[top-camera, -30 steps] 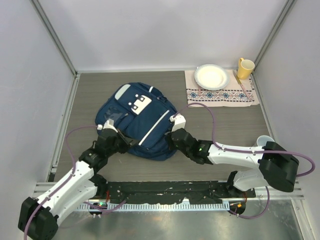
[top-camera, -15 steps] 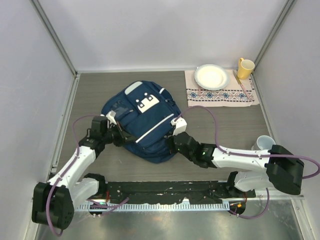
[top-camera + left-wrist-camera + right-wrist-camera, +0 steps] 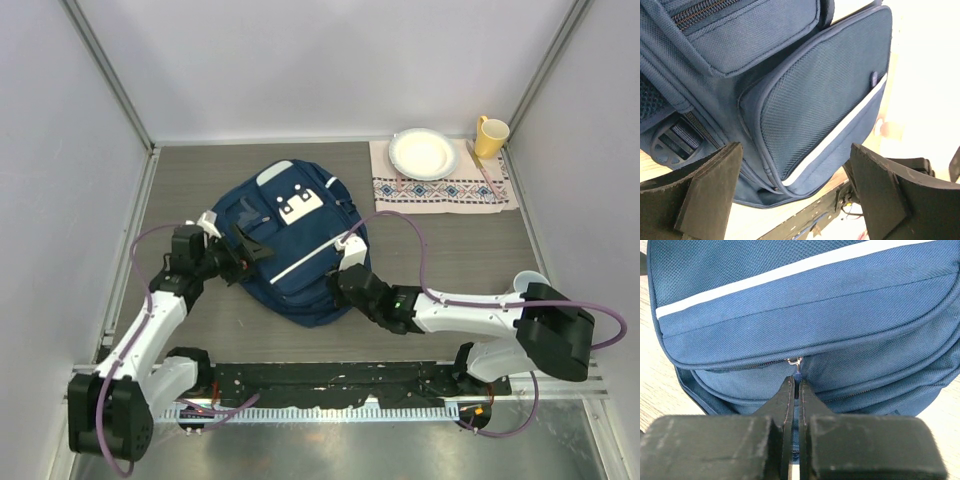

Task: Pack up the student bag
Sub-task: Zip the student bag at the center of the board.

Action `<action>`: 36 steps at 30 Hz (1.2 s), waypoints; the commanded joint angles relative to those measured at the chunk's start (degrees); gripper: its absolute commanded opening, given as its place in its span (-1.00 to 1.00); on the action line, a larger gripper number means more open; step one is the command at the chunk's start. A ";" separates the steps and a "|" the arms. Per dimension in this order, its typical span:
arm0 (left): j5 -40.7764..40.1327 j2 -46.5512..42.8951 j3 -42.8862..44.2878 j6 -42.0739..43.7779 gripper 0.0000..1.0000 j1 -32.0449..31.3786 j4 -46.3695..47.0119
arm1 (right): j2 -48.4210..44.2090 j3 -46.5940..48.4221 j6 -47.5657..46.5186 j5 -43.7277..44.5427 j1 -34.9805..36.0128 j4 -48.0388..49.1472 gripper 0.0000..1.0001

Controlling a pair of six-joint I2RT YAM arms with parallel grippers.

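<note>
Right gripper (image 3: 796, 382) pinched the zipper pull (image 3: 796, 366), left gripper (image 3: 795, 150) gaped empty; I'd have braced the student bag (image 3: 805, 90) before tugging.

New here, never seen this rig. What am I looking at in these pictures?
A robot's left arm and right arm are bolted at a table's near edge. The wide picture is from a fixed camera above and behind them; each close-up is from a camera on one wrist. On the table lies a navy backpack, the student bag to pack. Far right, a patterned cloth holds a white plate, with a yellow mug at its corner; a white cup stands by the right arm. The left fingers are wide open at the bag's side, holding nothing. The right fingers are shut on a zipper pull on the bag.
</note>
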 commanded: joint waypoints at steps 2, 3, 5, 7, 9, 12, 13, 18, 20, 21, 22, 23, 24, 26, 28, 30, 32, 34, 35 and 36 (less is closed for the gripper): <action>-3.04 -7.92 -3.22 -5.95 0.89 0.35 2.04 | 0.15 2.86 2.51 2.13 -1.06 0.67 -0.99; -4.01 -9.06 -4.36 -7.01 0.90 0.17 1.60 | 0.15 3.13 2.69 1.51 -1.32 0.58 -0.98; -4.63 -12.65 -5.68 -9.81 0.90 -0.35 1.42 | 0.33 3.48 2.86 1.07 -1.59 0.31 -0.98; -7.17 -14.95 -7.88 -14.82 0.90 -2.10 1.51 | 0.50 4.00 2.69 0.98 -2.03 0.14 -0.98; -11.54 -18.46 -10.07 -20.25 0.92 -6.41 1.42 | 0.59 4.27 2.25 0.98 -2.38 0.14 -0.99; -17.70 -22.16 -11.66 -25.97 0.92 -13.87 1.24 | 0.86 5.06 1.81 1.07 -2.64 -0.21 -0.98; -21.47 -22.95 -11.92 -27.40 0.92 -15.72 1.24 | 0.94 5.15 1.81 0.98 -2.73 -0.39 -0.99; -30.64 -24.45 -13.25 -34.61 0.91 -23.38 0.98 | 0.94 5.06 2.07 0.72 -2.73 -0.48 -0.99; -32.83 -23.57 -13.94 -37.95 0.90 -24.61 2.72 | 0.77 4.89 2.25 0.72 -2.73 -0.56 -0.98; -33.02 -22.27 -14.30 -38.39 0.87 -24.88 4.74 | 0.59 4.80 2.42 0.72 -2.73 -0.56 -0.98; -33.02 -21.47 -14.39 -39.09 0.86 -25.05 6.15 | 0.50 4.62 2.34 0.72 -2.73 -0.65 -0.98; -33.28 -20.59 -14.21 -39.45 0.86 -25.23 7.82 | 0.33 4.62 2.25 0.63 -2.73 -0.74 -0.98; -33.28 -19.45 -14.13 -39.36 0.83 -25.32 8.97 | 0.15 4.45 2.25 0.63 -2.73 -0.74 -0.99; -33.72 -16.03 -13.51 -39.10 0.80 -25.76 11.42 | -0.02 4.10 2.16 0.45 -2.73 -0.83 -0.98; -34.42 -12.78 -13.42 -38.49 0.62 -26.11 13.97 | -0.29 3.83 2.07 0.54 -2.73 -0.74 -0.98; -35.12 -11.19 -13.95 -38.48 0.30 -26.20 17.49 | -0.29 3.66 2.07 0.36 -2.73 -0.74 -0.98; -35.57 -10.04 -14.39 -37.96 0.09 -26.20 20.22 | -0.29 3.57 1.98 0.19 -2.73 -0.92 -0.98; -36.62 -9.68 -14.39 -37.00 -0.41 -26.20 20.14 | -0.55 3.13 2.07 0.01 -2.82 -0.92 -0.98; -36.97 -9.77 -14.30 -35.34 -0.65 -26.20 19.44 | -0.81 2.95 2.16 0.27 -2.73 -0.92 -0.98; -38.02 -10.12 -14.04 -34.45 -1.00 -26.20 18.22 | -0.81 2.60 2.07 0.80 -2.73 -0.92 -0.98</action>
